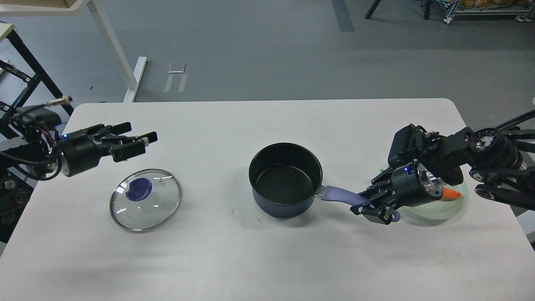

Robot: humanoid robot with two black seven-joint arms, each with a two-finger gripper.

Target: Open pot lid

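Observation:
A dark blue pot (286,179) stands open and empty at the table's middle, its lilac handle (339,194) pointing right. My right gripper (364,203) is shut on the end of that handle. The glass lid (145,199) with a blue knob (139,183) lies flat on the table at the left. My left gripper (134,140) is open and empty, raised above and behind the lid, apart from it.
A pale green plate (439,207) with an orange carrot (451,194) sits under my right arm at the right. The white table (259,259) has rounded far corners. A black rack (25,83) and white table legs stand off the far left.

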